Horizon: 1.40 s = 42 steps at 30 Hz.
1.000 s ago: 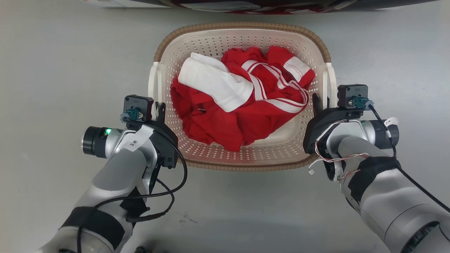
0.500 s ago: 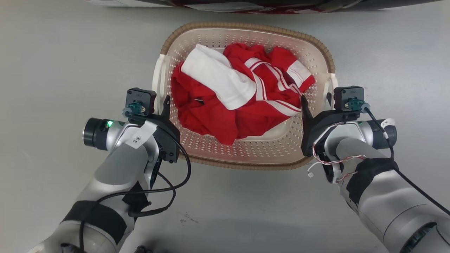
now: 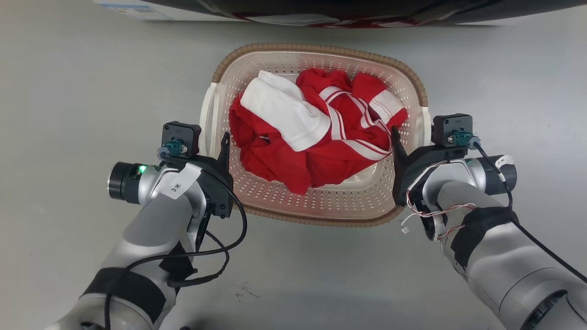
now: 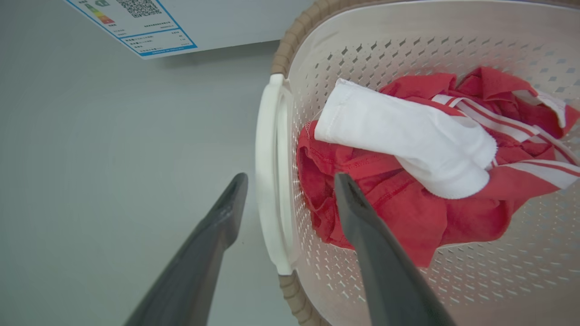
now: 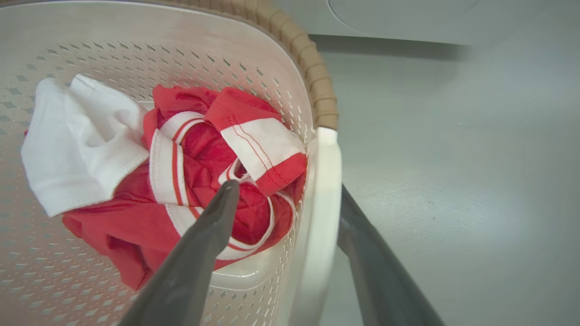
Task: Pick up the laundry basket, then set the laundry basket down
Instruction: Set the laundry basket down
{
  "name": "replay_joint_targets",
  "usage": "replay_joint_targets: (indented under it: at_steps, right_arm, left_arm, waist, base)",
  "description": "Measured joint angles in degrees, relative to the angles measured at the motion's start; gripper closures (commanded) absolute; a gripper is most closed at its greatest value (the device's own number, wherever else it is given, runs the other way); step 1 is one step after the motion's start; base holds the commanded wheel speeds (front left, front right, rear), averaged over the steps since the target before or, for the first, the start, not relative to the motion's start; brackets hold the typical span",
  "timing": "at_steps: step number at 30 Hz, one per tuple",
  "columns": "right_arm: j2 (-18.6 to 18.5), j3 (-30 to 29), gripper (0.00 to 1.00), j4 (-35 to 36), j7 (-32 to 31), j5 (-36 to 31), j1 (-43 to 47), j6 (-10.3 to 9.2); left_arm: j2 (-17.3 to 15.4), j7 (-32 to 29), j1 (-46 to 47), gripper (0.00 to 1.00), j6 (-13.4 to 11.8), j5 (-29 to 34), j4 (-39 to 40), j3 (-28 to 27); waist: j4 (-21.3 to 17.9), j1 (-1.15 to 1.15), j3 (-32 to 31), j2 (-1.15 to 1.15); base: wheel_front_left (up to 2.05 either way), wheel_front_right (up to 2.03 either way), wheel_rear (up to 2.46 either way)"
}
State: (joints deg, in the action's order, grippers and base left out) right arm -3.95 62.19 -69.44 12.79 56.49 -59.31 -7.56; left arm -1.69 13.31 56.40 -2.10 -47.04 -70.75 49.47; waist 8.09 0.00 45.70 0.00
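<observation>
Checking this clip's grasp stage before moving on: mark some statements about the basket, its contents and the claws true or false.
1. The cream-white perforated plastic basket with a brown woven-look rim holds clothes. True.
2. The left claw straddles the basket's white loop handle, one finger inside, one outside. True.
3. The right claw is shut on the red white-striped garment. False: it is open, a finger either side of the other white handle.
4. The white cloth lies under the red garment. False: it lies on top.
5. The floor around the basket is grey. True.
</observation>
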Motion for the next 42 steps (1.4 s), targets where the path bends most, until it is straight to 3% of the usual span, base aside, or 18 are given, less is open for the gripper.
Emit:
replay_joint_targets:
  at_steps: [14,27,42]
  right_arm:
    - [0.07,0.19,0.00,-0.94,0.93,-0.04,0.13,0.03]
    - [0.22,-0.41,0.00,1.15,1.49,-1.04,3.60,2.03]
    - [-1.04,-8.28,0.00,11.09,1.49,-2.32,13.22,1.94]
  left_arm:
    - [0.01,0.69,-1.98,0.00,0.19,-1.54,-0.59,-1.23]
    - [-1.90,0.99,-6.59,0.00,1.00,-1.78,1.71,-3.12]
    - [-5.59,0.99,-20.20,0.00,-2.75,0.98,13.36,-9.67]
  waist:
    - [-0.92,0.00,-5.68,0.00]
    - [-2.06,0.00,-14.94,0.00]
    - [-2.90,-0.01,-28.32,-0.01]
  base:
    - [0.00,0.00,0.00]
    - [0.00,0.00,0.00]
    - [0.00,0.00,0.00]
